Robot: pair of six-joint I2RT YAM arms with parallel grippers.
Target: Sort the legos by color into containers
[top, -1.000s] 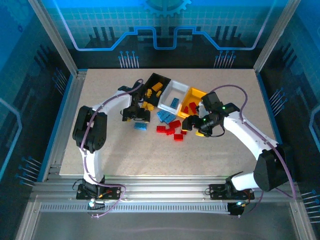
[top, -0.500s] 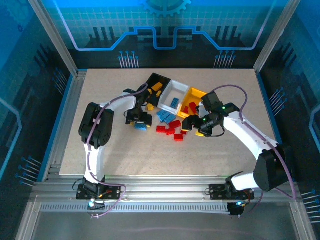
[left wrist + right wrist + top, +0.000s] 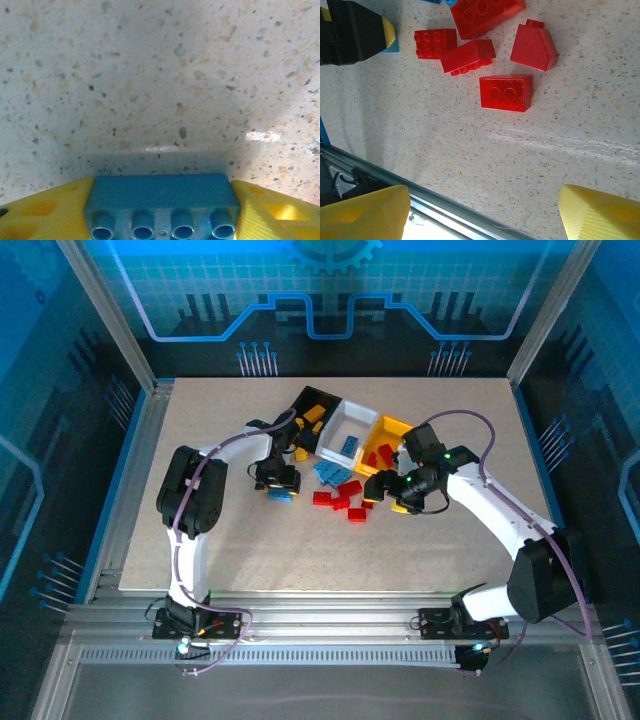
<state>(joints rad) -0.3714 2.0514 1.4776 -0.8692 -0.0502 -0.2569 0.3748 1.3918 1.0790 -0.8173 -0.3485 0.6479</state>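
Left claw (image 3: 162, 202) clamping small blue studded plastic brick (image 3: 160, 192), pads (image 3: 45, 212) on end faces; likely light, rigid, slick. Right claw (image 3: 482, 210) wide apart, empty.

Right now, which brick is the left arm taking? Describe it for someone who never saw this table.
On the speckled beige table, find the black square plastic bin, leftmost of three at the far middle. Just nearer than it, the left arm's yellow fingers touch both ends of a small blue studded plastic brick. It lies apart, left of the other blue bricks and the red ones.
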